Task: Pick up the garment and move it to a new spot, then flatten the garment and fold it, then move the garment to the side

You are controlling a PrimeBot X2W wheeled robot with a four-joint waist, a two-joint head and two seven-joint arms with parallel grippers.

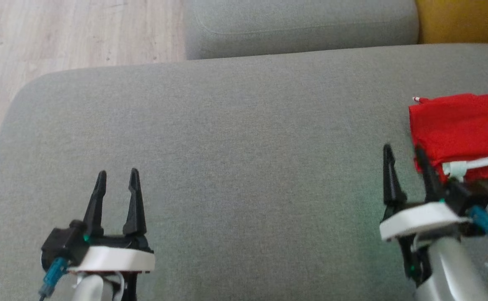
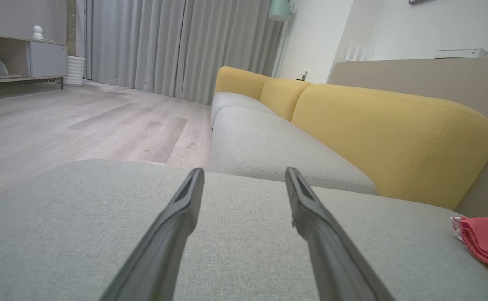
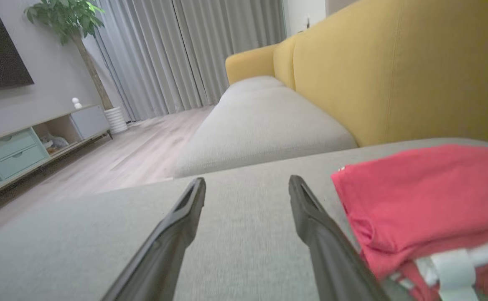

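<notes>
**Folded red garment on the cushion's right side, both grippers empty**

Over the near left part of the grey seat cushion (image 1: 244,146), the left gripper (image 1: 118,171) hangs with its fingers spread wide, gripping nothing. Near the cushion's right side, the right gripper (image 1: 404,148) is equally wide open and empty, one finger just beside the garment (image 1: 461,125), which lies folded there, white trim on its near side.

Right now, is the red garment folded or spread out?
Folded: the red garment lies as a compact bundle with layered edges on the grey cushion.
</notes>
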